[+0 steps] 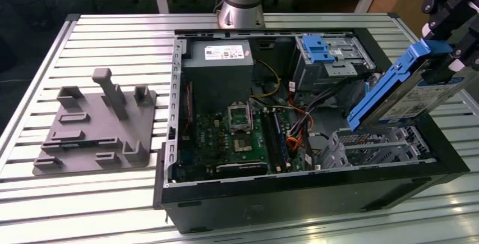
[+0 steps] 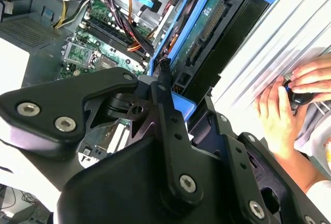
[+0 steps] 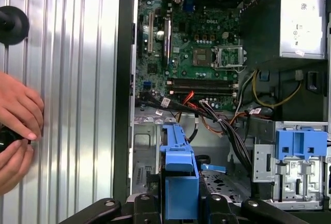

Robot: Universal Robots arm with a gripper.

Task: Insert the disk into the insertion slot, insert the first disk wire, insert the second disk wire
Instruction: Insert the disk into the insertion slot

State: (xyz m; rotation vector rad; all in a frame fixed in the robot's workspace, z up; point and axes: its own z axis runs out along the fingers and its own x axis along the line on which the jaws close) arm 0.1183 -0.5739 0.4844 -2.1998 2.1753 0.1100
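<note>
Claw (image 1: 443, 59) clamps the disk (image 1: 404, 95), tilted over the insertion slot (image 1: 378, 146); you risk jamming it crooked or snagging cables (image 1: 299, 123).

One arm (image 1: 241, 3) on show, one gripper (image 1: 445, 47) with it. One disk (image 1: 408, 95), one blue carrier (image 1: 378, 92) framing it. One table (image 1: 112, 31), and on it one open case (image 1: 299, 193) and one grey fixture (image 1: 90, 132). Inside the case now: one motherboard (image 1: 239, 137), one power supply (image 1: 221, 53), one slot (image 1: 374, 148), one cage (image 1: 344, 59), one blue latch (image 1: 318, 50) on that cage. And in the first wrist view that's two hands, count them, one hand (image 3: 18, 110) and a second hand (image 3: 13, 164); two again in the second wrist view
</note>
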